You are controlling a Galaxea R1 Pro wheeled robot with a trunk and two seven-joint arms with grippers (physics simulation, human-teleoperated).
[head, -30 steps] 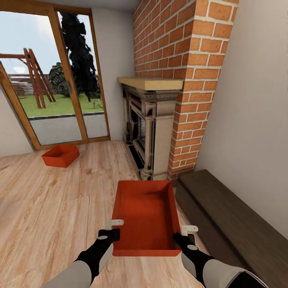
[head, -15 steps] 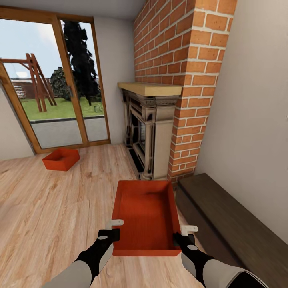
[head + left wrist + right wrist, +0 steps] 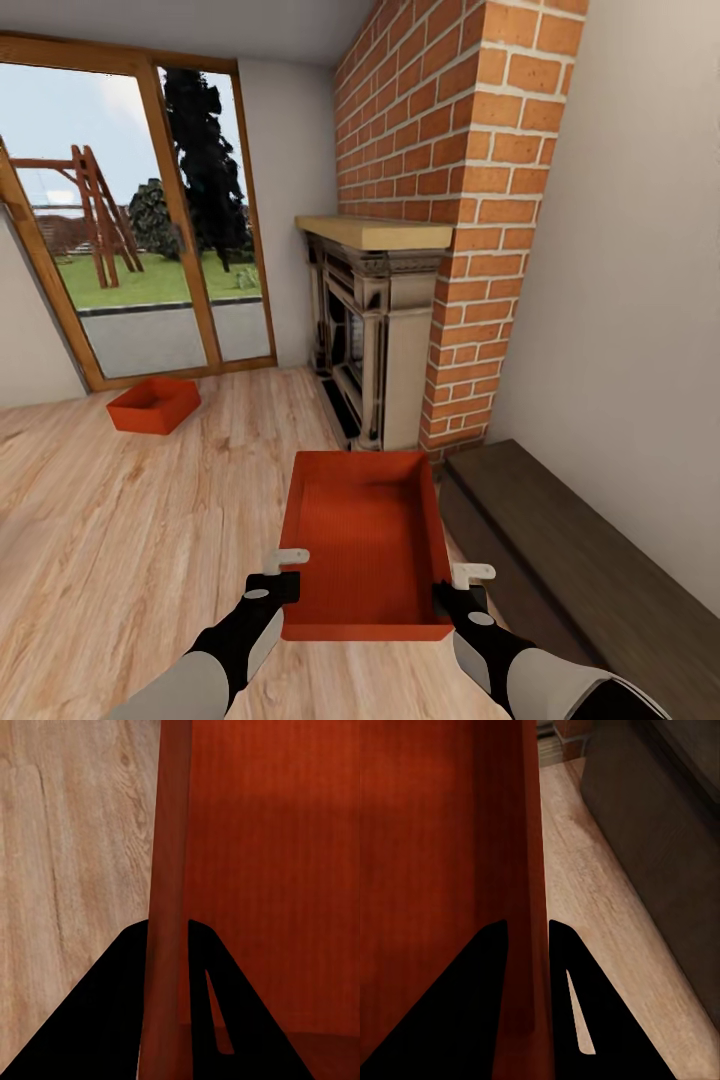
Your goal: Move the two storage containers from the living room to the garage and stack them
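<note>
I held the near storage container (image 3: pixel 365 540) level above the wood-plank floor (image 3: pixel 130 520), left pincer (image 3: pixel 283 568) and right pincer (image 3: pixel 462 585) each clamped on a side wall. The second container (image 3: pixel 153 405) sat far left. Equal grip height should prevent tilt in transit.

Item one: orange-red rectangular open-top plastic storage container (image 3: pixel 364 535), low plain walls, finely ribbed inner bottom. Pose: level, long axis pointing away from the robot, raised above the light wood-plank living-room floor (image 3: pixel 130 520), directly ahead of the trunk. Each long side wall is clamped near the closer end, one by the left pincer (image 3: pixel 284 572), the other by the right pincer (image 3: pixel 456 588); the wrist views show a wall running between the dark fingers of each. Interior empty.

Item two: matching orange-red open-top plastic storage container (image 3: pixel 154 405), upright, resting on the plank floor, turned slightly askew, just before the wood-framed glass garden doors (image 3: pixel 130 215), well apart from item one.
</note>
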